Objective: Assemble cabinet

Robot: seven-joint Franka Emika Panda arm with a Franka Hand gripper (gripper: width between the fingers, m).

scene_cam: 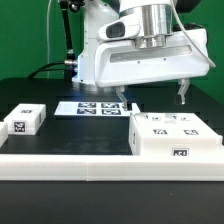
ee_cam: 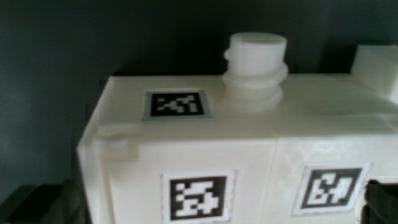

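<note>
The large white cabinet box [scene_cam: 176, 137] lies at the exterior view's right with several tags on its top and front. A small white tagged block [scene_cam: 25, 120] lies at the left. My gripper [scene_cam: 151, 97] hangs just above the box's far edge, its two fingers spread wide with nothing between them. In the wrist view the box [ee_cam: 249, 130] fills the frame, with tags on two faces and a short white peg [ee_cam: 254, 65] standing on its top face. Of my gripper [ee_cam: 205, 216] only dark finger edges show at the frame's lower corners, either side of the box.
The marker board [scene_cam: 93, 107] lies flat at the middle back of the black table. A long white rail [scene_cam: 90, 166] runs along the table's front edge. Black cables hang behind the arm at the back.
</note>
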